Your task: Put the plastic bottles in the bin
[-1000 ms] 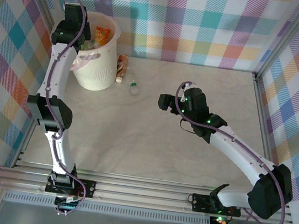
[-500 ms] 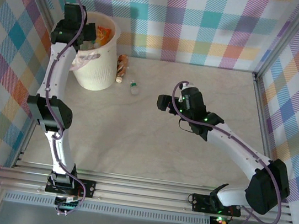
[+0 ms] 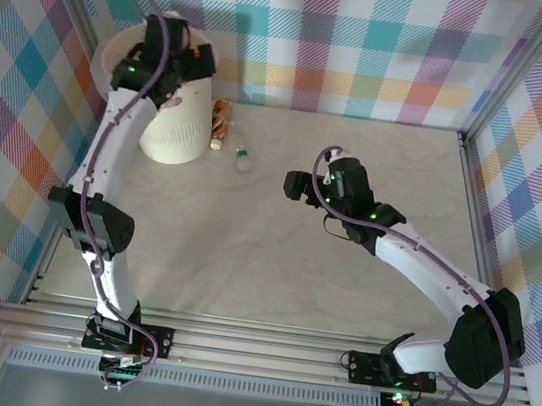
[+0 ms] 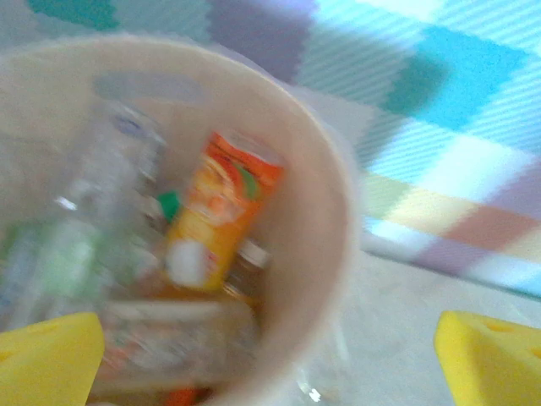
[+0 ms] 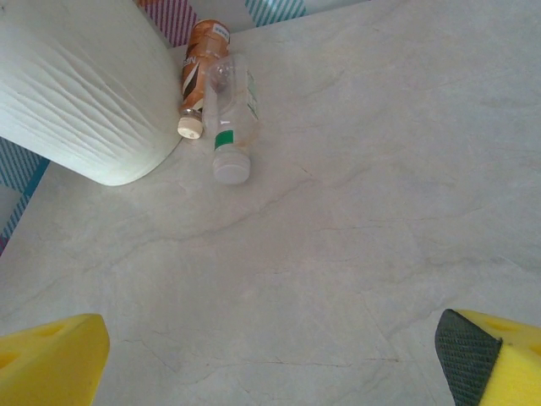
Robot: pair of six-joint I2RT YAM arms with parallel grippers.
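Currently, the left gripper (image 4: 270, 364) is being held above the large round cream-white plastic bin (image 3: 175, 129), which is standing at the far left corner of the pale marbled tabletop (image 5: 355, 211). Its yellow fingers (image 4: 51, 359) are being held spread wide, with nothing pinched between them. Inside the bin, an orange-labelled plastic bottle (image 4: 215, 220) is being seen lying among several clear crushed bottles (image 4: 110, 169), though the left wrist view is being blurred too much for a count.

Two bottles are being left on the table just right of the bin. A brown-orange labelled bottle with a white cap (image 5: 201, 72) is being seen close against the bin's wall; whether it is touching cannot be told. A clear bottle with a green band and a white cap (image 5: 230, 118) is lying alongside it.

The right gripper (image 5: 270, 355) is being held above bare table, well apart from both bottles and pointed towards them, its fingers likewise spread and empty.
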